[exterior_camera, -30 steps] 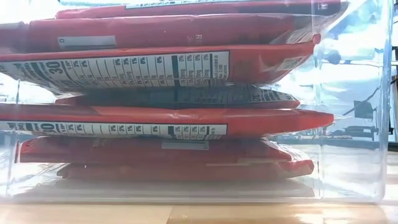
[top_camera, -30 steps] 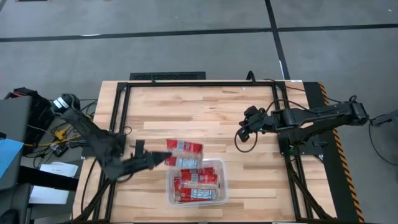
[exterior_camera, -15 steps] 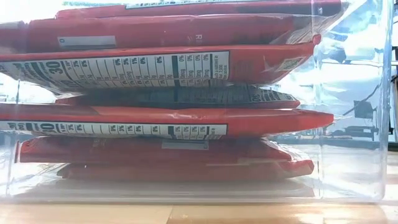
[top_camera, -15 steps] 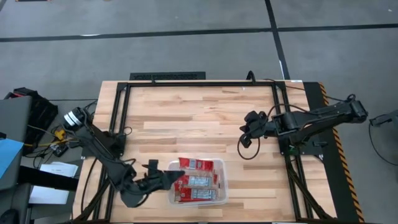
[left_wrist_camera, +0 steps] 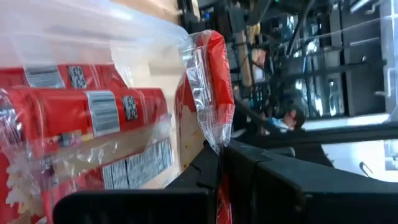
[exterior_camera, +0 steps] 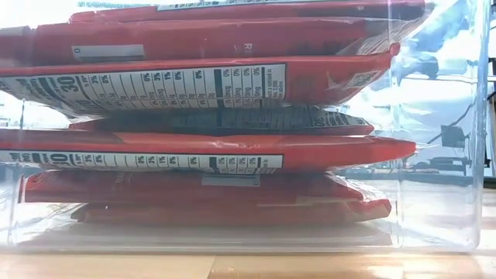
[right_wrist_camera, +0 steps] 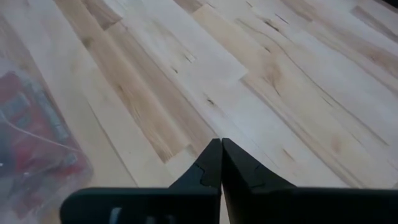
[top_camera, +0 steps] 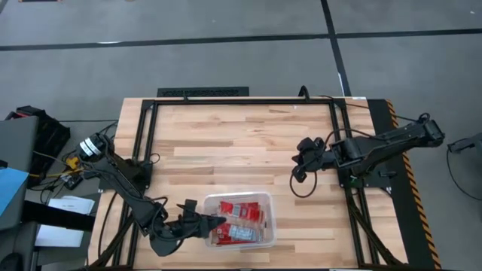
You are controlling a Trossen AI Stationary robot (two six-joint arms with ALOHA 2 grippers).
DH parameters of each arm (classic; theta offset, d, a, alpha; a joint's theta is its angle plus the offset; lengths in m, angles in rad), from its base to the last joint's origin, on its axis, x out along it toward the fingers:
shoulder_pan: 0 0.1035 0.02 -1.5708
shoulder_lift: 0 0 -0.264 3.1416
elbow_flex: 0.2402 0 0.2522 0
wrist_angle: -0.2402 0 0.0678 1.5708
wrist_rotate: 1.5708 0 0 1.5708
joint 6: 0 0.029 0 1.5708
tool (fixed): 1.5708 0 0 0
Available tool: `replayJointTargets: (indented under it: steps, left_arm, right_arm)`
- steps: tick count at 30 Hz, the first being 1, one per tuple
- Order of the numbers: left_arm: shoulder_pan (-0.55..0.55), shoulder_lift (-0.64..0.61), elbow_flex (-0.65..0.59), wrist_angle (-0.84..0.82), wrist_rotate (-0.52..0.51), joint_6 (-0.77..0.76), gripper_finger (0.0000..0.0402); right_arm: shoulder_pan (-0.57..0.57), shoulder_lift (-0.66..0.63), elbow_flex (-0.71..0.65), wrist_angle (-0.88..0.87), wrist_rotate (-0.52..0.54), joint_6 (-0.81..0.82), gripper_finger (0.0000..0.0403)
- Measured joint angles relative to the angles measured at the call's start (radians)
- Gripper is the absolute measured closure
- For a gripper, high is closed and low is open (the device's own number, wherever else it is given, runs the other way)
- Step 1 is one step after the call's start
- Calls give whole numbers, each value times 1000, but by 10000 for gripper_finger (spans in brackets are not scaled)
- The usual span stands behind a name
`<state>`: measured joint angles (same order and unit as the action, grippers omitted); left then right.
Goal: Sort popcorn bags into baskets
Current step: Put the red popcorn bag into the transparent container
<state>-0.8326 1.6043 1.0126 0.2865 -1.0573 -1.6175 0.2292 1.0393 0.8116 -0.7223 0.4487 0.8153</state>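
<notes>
The clear bin (top_camera: 272,226) stands near the table's near edge, filled with stacked red popcorn packets (exterior_camera: 209,85). My left gripper (top_camera: 213,223) is at the bin's left side, shut on one more red packet (top_camera: 242,206) that reaches over the stack. In the left wrist view that packet (left_wrist_camera: 205,74) shows edge-on past the shut fingers (left_wrist_camera: 221,149), with the bin's packets (left_wrist_camera: 81,112) beside it. My right gripper (top_camera: 303,153) hovers shut over bare wood right of the table's middle, touching nothing. The low view shows neither gripper. My left gripper pinches the packet's clear crimped end (left_wrist_camera: 213,127) between its two fingers, coming level from the table's left. The packet stretches away from the fingers over the bin. Whether it lies on the stack below, I cannot tell.
A black frame (top_camera: 203,93) runs along the table's far and side edges. Bare wooden tabletop (top_camera: 226,143) lies between the bin and the far edge. The right wrist view shows wood planks and the bin's corner (right_wrist_camera: 31,143). Cables hang by the right arm (top_camera: 297,181).
My left gripper has moved toward the table's near edge and slightly right, still shut on the packet. The packet has gone from over the bin's far rim to over the stack inside the bin.
</notes>
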Motion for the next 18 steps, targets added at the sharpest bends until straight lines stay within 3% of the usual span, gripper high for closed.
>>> replayJointTargets:
  steps: [5, 13, 18]
  left_arm:
    - [0, 0, 0, 0, 13, 11, 376]
    - [0, -1, 0, -8, 16, 8, 281]
    - [-3, -63, -1, -56, 70, 33, 239]
  right_arm:
    - [-1, 0, 0, 0, 4, 17, 373]
    - [0, 0, 0, 0, 25, 25, 319]
    - [0, 0, 0, 19, 24, -2, 294]
